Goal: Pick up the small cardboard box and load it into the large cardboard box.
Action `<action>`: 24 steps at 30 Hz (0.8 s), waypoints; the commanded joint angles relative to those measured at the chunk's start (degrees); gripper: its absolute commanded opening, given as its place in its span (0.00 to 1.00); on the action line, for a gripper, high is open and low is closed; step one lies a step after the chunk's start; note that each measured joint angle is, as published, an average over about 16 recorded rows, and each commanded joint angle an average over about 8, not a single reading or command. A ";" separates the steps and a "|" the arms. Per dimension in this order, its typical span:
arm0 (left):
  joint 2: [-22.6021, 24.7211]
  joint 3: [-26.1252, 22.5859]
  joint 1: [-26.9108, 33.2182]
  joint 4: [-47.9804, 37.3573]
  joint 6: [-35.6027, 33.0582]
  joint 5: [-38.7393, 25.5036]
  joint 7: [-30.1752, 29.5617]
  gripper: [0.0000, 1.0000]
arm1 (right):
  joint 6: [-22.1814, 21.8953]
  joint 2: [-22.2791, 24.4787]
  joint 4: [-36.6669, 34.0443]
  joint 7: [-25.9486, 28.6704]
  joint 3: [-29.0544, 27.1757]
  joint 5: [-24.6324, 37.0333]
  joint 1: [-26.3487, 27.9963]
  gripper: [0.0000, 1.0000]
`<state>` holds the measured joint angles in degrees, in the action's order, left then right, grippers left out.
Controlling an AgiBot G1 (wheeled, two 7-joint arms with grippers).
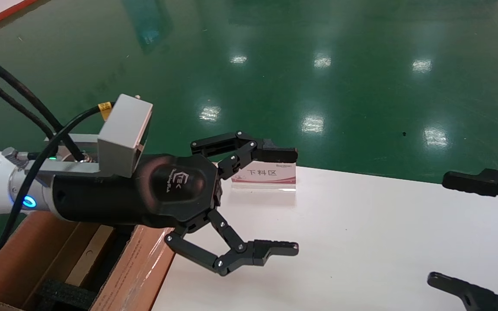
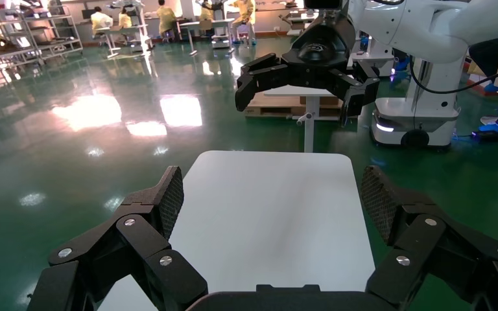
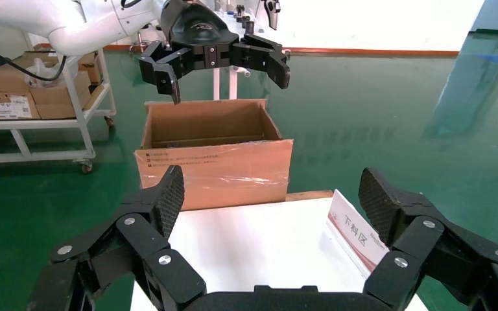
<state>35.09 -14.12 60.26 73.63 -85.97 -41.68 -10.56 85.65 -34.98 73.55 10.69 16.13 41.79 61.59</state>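
1. Grippers: the left gripper point(image 1: 294, 202) hangs spread wide and holds nothing, above the bench point(image 1: 361, 242) edge.
2. The large box point(image 1: 136, 268) sits right under its wrist; that arm hides most of the inside, and only a strip of black foam point(image 1: 65, 294) and a tan cardboard piece show.
3. The right gripper point(image 1: 437, 229), also wide open and empty, is cut off at the frame edge.
4. The small box shows in no view.
5. A sign point(image 1: 266, 176) stands just behind the left gripper's upper finger.

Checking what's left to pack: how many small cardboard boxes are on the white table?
0. The white table holds only a sign. The large cardboard box stands beside it; its inside is partly hidden.
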 commanded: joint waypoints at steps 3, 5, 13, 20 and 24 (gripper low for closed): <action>-0.01 -0.16 0.11 0.00 0.02 -0.02 -0.02 1.00 | 0.03 -0.03 0.02 0.04 -0.07 0.05 -0.02 1.00; -0.01 -0.24 0.17 -0.01 0.04 -0.02 -0.02 1.00 | 0.04 -0.04 0.01 0.05 -0.09 0.06 -0.02 1.00; -0.02 -0.57 0.39 -0.02 0.08 -0.05 -0.06 1.00 | 0.05 -0.04 -0.02 0.03 -0.06 0.05 0.00 1.00; -0.03 -0.85 0.59 -0.02 0.12 -0.08 -0.09 1.00 | 0.05 -0.03 -0.03 0.01 -0.03 0.03 0.02 1.00; -0.04 -1.02 0.70 -0.03 0.15 -0.10 -0.10 1.00 | 0.04 -0.02 -0.03 0.00 -0.01 0.02 0.02 1.00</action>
<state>35.05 -15.14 60.96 73.60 -85.82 -41.78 -10.66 85.69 -35.00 73.52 10.69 16.12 41.81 61.61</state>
